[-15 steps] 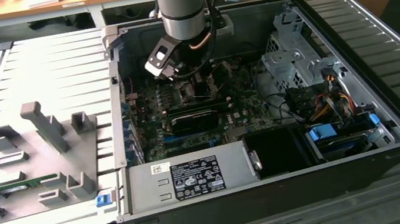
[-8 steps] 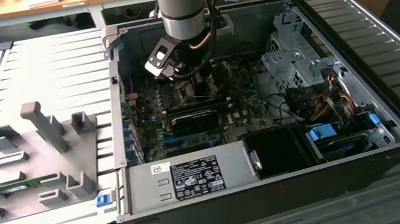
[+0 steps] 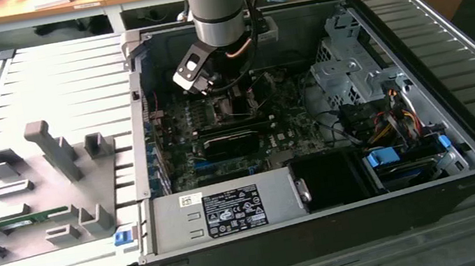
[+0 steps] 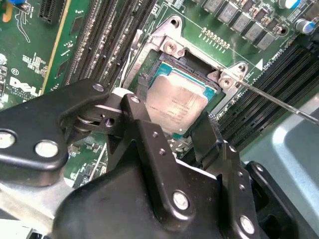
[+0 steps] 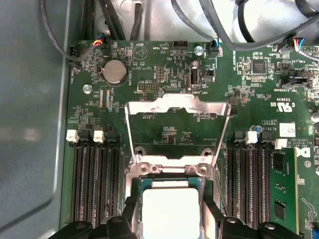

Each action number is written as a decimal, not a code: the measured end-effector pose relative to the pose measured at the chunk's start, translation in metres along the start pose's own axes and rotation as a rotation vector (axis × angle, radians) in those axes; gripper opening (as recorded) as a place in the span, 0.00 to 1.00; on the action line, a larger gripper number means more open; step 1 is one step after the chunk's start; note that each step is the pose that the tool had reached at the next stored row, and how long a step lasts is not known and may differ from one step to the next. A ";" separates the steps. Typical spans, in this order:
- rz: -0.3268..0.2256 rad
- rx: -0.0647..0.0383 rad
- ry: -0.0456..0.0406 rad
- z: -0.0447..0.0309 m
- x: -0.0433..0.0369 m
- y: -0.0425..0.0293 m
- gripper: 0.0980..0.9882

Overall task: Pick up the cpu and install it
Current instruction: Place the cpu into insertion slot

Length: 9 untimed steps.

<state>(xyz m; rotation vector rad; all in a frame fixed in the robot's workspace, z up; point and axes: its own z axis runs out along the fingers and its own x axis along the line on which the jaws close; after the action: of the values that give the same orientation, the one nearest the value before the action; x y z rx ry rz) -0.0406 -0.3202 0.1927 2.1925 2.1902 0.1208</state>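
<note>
The cpu is a flat square chip with a silver top and a thin greenish rim. It lies over the dark socket on the motherboard, and I cannot tell whether it is fully seated. My gripper is shut on the cpu, with one black finger against each of two opposite edges. In the first wrist view the cpu sits between the same fingers, and the hinged metal frame stands open beyond it. In the exterior view my gripper reaches down into the open computer case.
Memory slots flank the socket, and a green memory stick stands in one. The thin socket lever juts out beside the socket. Cables, a drive cage and a power supply crowd the case. A grey fixture plate lies at the exterior view's left.
</note>
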 end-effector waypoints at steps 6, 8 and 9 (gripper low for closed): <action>0.000 0.000 0.0000 -0.0002 0.0000 -0.0038 0.58; 0.000 0.000 0.0000 -0.0002 0.0000 -0.0039 0.58; 0.000 0.000 0.0000 -0.0002 0.0000 -0.0039 0.58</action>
<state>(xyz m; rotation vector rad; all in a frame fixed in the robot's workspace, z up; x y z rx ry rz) -0.0444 -0.3203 0.1926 2.1925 2.1899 0.1212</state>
